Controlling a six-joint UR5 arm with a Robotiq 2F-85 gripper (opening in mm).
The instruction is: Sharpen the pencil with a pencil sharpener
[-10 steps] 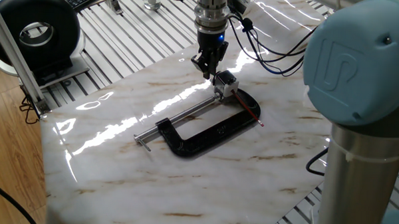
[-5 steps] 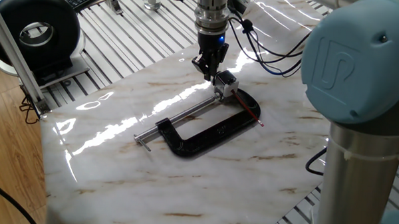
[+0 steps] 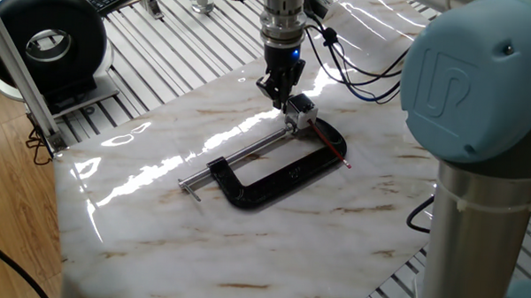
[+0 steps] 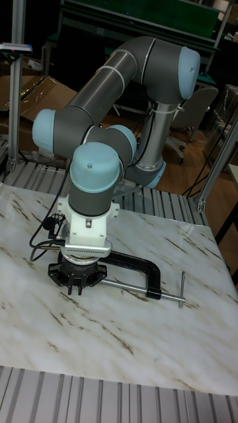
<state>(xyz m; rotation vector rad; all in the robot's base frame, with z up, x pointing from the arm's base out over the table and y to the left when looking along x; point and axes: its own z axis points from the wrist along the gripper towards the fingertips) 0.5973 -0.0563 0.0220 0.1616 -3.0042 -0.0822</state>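
The pencil sharpener (image 3: 300,110) is a small silvery block with a dark top, held at the jaw end of a black C-clamp (image 3: 273,182). The red pencil (image 3: 331,144) lies slanted over the clamp's curved end, its upper end at the sharpener. My gripper (image 3: 277,97) hangs pointing down just up-left of the sharpener, fingers drawn to a point, nothing between them. In the tall fixed view my gripper (image 4: 77,285) covers the sharpener and the pencil; only the clamp (image 4: 143,266) shows.
The clamp's long silver screw rod (image 3: 239,153) runs left to a small crossbar (image 3: 190,191). Black cables (image 3: 356,77) trail behind the gripper. A black round device (image 3: 48,40) stands at the far left. The arm's big blue joint (image 3: 480,77) fills the right foreground.
The gripper has edged very slightly down. The pencil, sharpener and clamp lie as before.
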